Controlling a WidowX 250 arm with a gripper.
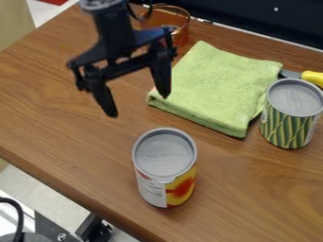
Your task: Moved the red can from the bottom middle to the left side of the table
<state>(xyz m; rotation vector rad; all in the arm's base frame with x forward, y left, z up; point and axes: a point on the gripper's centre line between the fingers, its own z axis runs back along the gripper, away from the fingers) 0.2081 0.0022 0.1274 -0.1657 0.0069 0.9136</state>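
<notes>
The wooden table (69,123) runs at a slant across the view, its near edge going from 9 o'clock down to 6. Past that edge, at 7 to 8 o'clock, lie pale floor (38,186), a black cable (20,220) and some dark hardware (95,229). A black panel (252,16) spans 12 to 2 o'clock beyond the far edge. On the table, a folded green cloth (217,85) lies toward 1 o'clock, with a see-through orange container (180,35) near 12. A green-patterned can (290,127) stands at 3 o'clock, just beside the cloth, and a yellow handle (312,78) shows at 2.

The black hand (139,104) hangs at 11 o'clock, its two fingers spread wide, gripping nothing. One fingertip overlaps the cloth's corner in the view; whether they touch I cannot tell. The red-and-yellow can (164,163) stands upright at 6 o'clock, apart from the hand.
</notes>
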